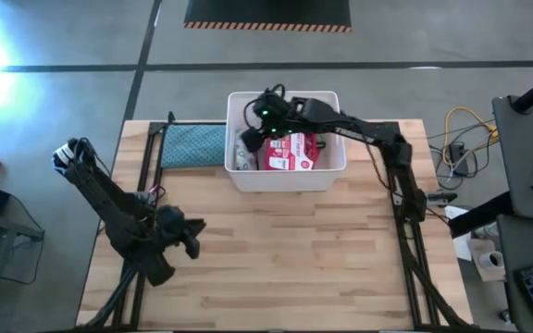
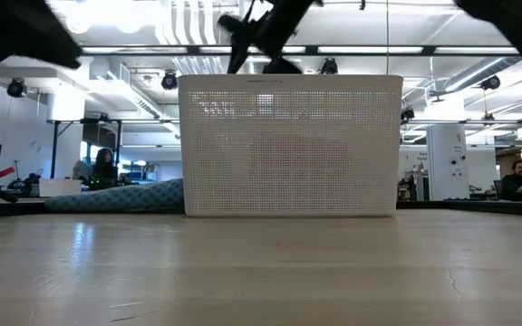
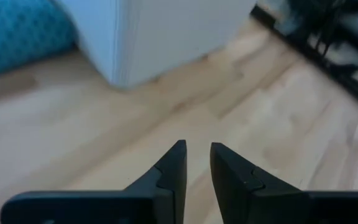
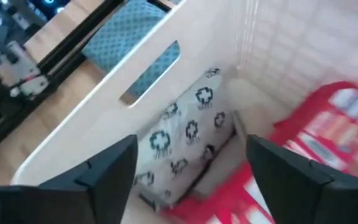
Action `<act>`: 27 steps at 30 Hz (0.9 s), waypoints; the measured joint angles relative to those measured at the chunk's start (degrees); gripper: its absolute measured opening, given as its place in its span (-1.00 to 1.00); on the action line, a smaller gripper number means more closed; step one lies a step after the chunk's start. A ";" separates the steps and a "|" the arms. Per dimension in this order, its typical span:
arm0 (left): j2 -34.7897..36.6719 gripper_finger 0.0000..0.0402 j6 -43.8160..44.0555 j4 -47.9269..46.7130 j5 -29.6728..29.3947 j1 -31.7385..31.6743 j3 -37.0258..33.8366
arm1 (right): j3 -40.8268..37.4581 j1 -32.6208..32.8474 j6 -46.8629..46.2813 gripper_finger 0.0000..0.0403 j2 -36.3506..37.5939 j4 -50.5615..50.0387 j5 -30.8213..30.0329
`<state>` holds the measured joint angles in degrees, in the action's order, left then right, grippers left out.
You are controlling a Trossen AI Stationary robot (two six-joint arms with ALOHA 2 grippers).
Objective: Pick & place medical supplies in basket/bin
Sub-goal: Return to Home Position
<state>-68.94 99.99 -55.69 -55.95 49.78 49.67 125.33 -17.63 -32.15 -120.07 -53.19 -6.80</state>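
Note:
The white slotted basket (image 1: 285, 178) (image 2: 288, 145) stands at the table's far middle. Inside it, a red-and-white first-aid pouch (image 1: 292, 151) (image 4: 334, 137) lies to the right. A grey-white wipes pack (image 1: 244, 153) (image 4: 188, 134) printed with blue crosses leans against the left wall. My right gripper (image 1: 255, 125) (image 4: 191, 142) hovers open over the basket's left half, above the wipes pack, touching nothing. My left gripper (image 1: 197, 239) (image 3: 197, 149) waits over bare wood near the left front, its fingers close together. Other items are partly in view in the basket.
A blue-grey cloth pad (image 1: 192, 145) (image 2: 125, 197) lies on the table against the basket's left side. Bare wood stretches in front of the basket. Dark arm frames run along both table sides. People sit in the room beyond the table.

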 joint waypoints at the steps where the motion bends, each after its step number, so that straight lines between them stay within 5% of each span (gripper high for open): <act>1: 0.99 -0.73 -0.65 -0.02 -1.17 -0.42 0.00 | 0.00 0.12 0.89 0.41 1.07 -0.98 -0.84; 8: 9.87 -0.71 -11.07 -0.02 -3.09 -4.94 -0.52 | -1.27 3.16 8.93 0.57 12.61 -11.61 -6.23; 12: 15.67 -0.72 -19.46 0.94 -3.18 -8.49 -0.73 | -6.19 12.02 14.94 0.57 23.28 -9.69 -16.99; 15: 20.07 -0.75 -28.35 7.37 -2.35 -11.49 -1.62 | -13.95 20.45 15.68 0.53 31.95 -4.36 -19.65; 22: 26.05 -0.82 -55.39 42.05 14.15 -19.64 -12.83 | -40.10 35.86 -5.53 0.43 47.42 1.61 -28.86; 26: 28.58 -0.83 -57.05 45.03 15.51 -21.53 -16.30 | -48.32 40.48 -28.80 0.42 55.36 -2.72 -25.19; 27: 29.51 -0.83 -54.28 44.90 15.68 -21.52 -16.68 | -50.61 42.61 -27.87 0.43 56.81 1.03 -25.35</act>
<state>-39.43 45.71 -10.80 -40.27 28.27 32.99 74.71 24.98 -60.02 -63.26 -52.15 -32.16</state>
